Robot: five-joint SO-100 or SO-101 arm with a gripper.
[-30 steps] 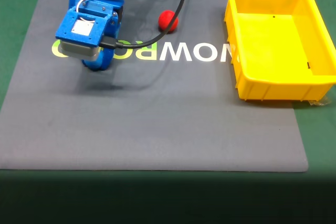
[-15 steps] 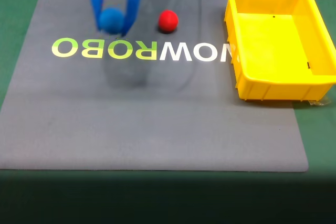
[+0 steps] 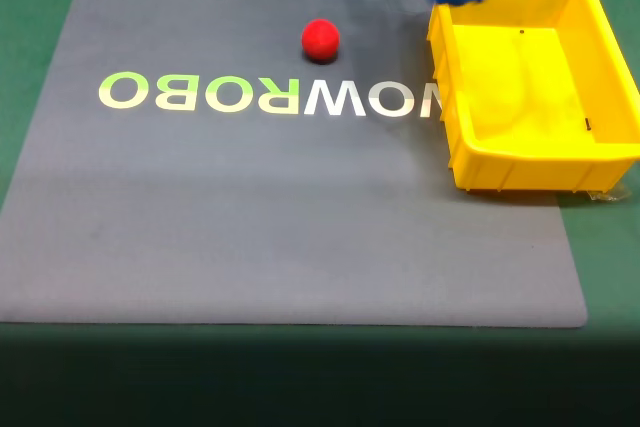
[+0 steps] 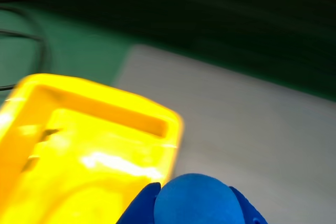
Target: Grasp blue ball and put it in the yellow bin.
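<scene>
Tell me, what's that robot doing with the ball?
The robot's blue gripper is holding a blue ball between its fingers and carrying it up in the air. In the fixed view the ball is at the top, by the near corner of the yellow bin, which has nothing in it. The ball hasn't been let go. A red ball sits by itself on the grey mat.

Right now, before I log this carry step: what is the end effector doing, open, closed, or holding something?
End effector: closed on the blue ball, raised near the corner of the yellow bin.
</scene>
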